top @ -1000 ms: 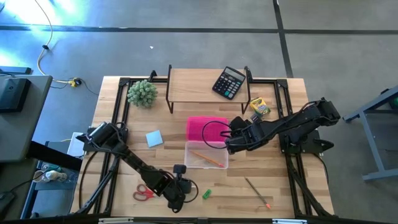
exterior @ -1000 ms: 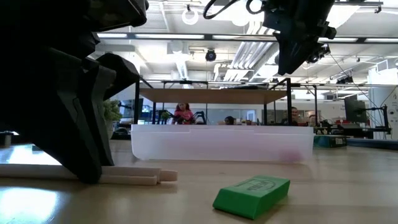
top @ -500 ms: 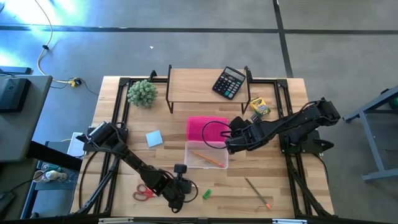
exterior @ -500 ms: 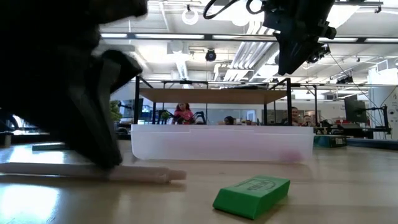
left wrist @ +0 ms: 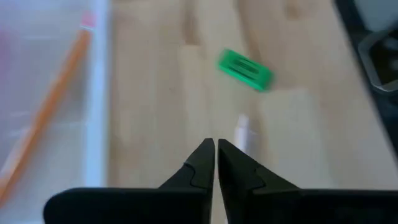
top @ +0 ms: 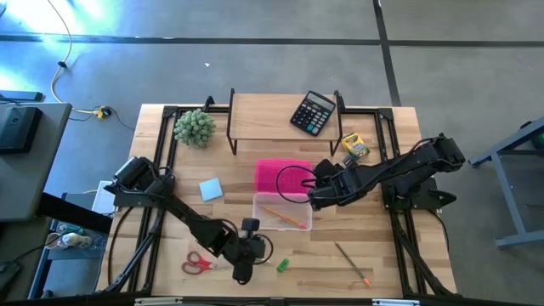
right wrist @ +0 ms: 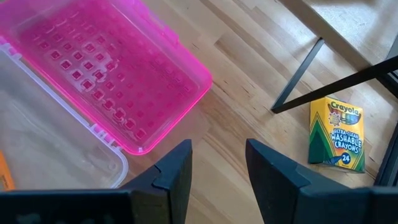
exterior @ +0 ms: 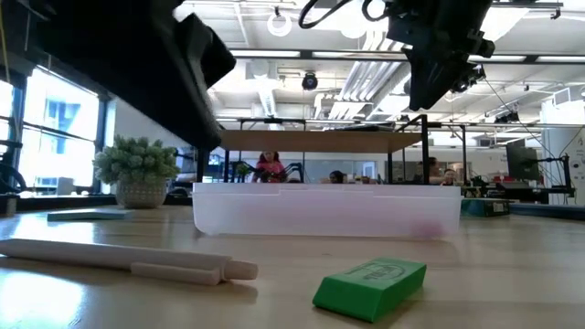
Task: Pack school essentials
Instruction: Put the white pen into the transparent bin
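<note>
My left gripper [top: 245,257] [left wrist: 216,149] is shut and empty, raised above the table's near edge. A white pen [exterior: 128,260] [left wrist: 242,132] lies flat on the wood below it. The green eraser [top: 283,265] [exterior: 370,288] [left wrist: 244,69] lies flat just right of the pen. My right gripper [top: 314,194] [right wrist: 217,163] hangs open over the pink lid [right wrist: 106,68] and the clear box [top: 282,212], which holds an orange pencil [top: 286,218]. The red-handled scissors [top: 197,264], the light-blue notepad [top: 211,189], a pencil [top: 352,263] and the crayon box [top: 355,146] [right wrist: 336,134] lie on the table.
A wooden shelf [top: 285,119] on black legs stands at the far side and carries the black calculator [top: 313,112]. The fuzzy green plant [top: 194,127] [exterior: 137,169] sits at the far left. Black rails run along the table's left and right sides.
My left gripper has risen off the white pen and moved a little toward the far edge. The pen stays on the table, turned slightly. My right arm has kept still.
</note>
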You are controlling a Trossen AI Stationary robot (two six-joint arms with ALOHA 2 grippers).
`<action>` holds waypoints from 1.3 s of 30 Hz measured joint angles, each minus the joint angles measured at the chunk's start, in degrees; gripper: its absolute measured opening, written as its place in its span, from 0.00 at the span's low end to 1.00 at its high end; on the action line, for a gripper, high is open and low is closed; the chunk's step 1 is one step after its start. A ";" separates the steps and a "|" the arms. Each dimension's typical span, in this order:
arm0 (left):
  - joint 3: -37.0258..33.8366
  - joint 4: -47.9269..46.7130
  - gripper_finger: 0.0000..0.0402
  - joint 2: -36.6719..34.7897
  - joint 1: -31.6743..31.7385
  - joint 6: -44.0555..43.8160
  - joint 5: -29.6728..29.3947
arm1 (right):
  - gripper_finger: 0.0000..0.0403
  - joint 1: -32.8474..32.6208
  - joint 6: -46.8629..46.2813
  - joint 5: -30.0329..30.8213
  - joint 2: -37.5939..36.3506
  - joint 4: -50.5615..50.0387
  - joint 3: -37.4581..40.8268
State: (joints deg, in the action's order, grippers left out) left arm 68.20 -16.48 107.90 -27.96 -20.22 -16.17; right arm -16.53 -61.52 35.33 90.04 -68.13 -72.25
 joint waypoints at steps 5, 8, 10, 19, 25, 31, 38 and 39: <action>0.02 0.87 0.16 0.44 0.63 0.94 7.19 | 0.35 0.00 0.00 0.09 0.00 0.04 0.00; 0.07 4.43 0.25 0.42 0.39 1.33 7.43 | 0.35 0.02 0.00 0.24 0.00 0.06 0.00; 0.09 6.53 0.31 0.42 0.11 2.64 7.01 | 0.35 0.00 0.00 0.24 0.00 0.11 0.00; 0.11 9.10 0.43 3.55 -0.57 3.60 4.95 | 0.35 0.00 -0.17 0.46 0.00 0.44 0.00; 0.11 9.06 0.40 6.11 -0.66 4.37 4.32 | 0.35 0.02 -0.13 0.47 0.00 1.01 -0.02; 0.13 9.32 0.38 8.65 -0.64 4.37 2.95 | 0.35 0.04 -0.15 0.45 0.00 1.11 -0.02; 0.41 8.38 0.36 9.88 -0.53 3.71 1.38 | 0.35 0.04 -0.04 0.26 0.00 1.13 -0.02; 0.48 8.05 0.34 10.25 -0.60 3.71 1.17 | 0.35 0.04 0.00 0.02 0.00 1.11 -0.02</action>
State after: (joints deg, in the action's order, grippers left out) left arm 68.69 -8.43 118.15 -28.56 -16.51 -15.00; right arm -16.49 -61.52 35.36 90.04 -67.02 -72.27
